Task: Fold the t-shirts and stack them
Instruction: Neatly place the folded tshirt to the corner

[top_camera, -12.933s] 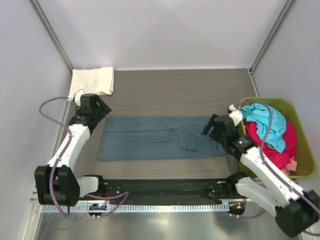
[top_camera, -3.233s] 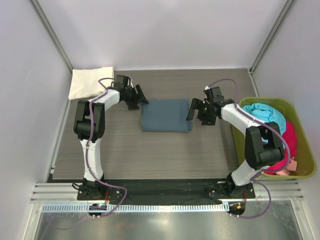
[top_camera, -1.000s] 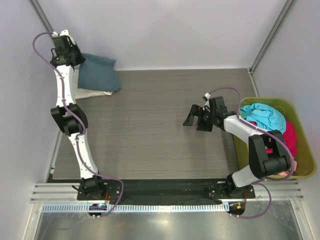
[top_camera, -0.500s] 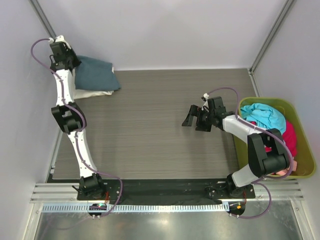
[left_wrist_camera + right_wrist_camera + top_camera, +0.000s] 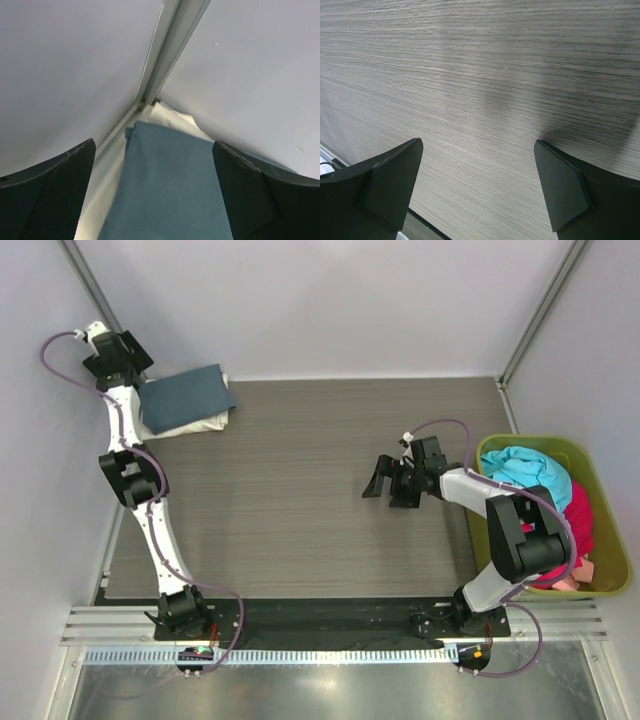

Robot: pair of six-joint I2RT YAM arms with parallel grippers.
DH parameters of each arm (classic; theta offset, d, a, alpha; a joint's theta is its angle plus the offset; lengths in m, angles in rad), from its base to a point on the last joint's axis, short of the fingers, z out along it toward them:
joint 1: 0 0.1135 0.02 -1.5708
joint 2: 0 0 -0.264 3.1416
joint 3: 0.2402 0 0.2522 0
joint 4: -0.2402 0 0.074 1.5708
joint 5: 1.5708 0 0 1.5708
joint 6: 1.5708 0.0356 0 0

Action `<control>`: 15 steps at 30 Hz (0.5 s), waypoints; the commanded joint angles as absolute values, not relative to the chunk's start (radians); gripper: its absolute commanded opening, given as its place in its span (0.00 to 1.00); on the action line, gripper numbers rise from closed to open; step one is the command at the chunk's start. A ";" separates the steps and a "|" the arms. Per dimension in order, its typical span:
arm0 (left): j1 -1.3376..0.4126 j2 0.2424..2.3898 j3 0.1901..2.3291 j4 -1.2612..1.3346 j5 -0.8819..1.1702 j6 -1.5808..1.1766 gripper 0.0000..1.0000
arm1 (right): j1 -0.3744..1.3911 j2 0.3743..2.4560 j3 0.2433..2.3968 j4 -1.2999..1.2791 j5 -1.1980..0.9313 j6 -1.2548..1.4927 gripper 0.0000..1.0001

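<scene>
Slate-blue folded shirt hides most of the cream shirt beneath.

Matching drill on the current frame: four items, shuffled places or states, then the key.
1. slate-blue t-shirt
2. cream t-shirt
3. turquoise t-shirt
4. right gripper

A. open, over bare table
B. in the green bin, on the pink-red t-shirt
C. folded, top of the far-left stack
D. bottom of that stack

Pairs: 1-C, 2-D, 3-B, 4-A
</scene>
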State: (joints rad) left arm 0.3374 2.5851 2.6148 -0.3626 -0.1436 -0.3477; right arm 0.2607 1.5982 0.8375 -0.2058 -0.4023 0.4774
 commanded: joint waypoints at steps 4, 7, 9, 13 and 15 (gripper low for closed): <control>0.276 2.334 2.409 -0.362 -0.196 -0.429 1.00 | 0.267 1.582 0.873 -0.189 -0.408 0.476 1.00; 0.249 2.231 2.239 -0.368 -0.210 -0.445 0.99 | 0.267 1.571 0.874 -0.193 -0.413 0.474 1.00; 0.258 2.185 2.107 -0.382 -0.212 -0.515 0.91 | 0.268 1.559 0.873 -0.193 -0.417 0.477 1.00; 0.299 2.115 1.927 -0.344 -0.111 -0.584 0.83 | 0.270 1.526 0.864 -0.190 -0.417 0.477 1.00; 0.304 2.117 1.904 -0.341 -0.094 -0.563 0.82 | 0.270 1.509 0.859 -0.193 -0.417 0.476 0.99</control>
State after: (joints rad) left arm 0.2588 2.1395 1.9541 -0.3813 -0.1360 -0.5236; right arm 0.2626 1.5742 0.8402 -0.2108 -0.4049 0.4774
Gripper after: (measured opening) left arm 0.827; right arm 0.996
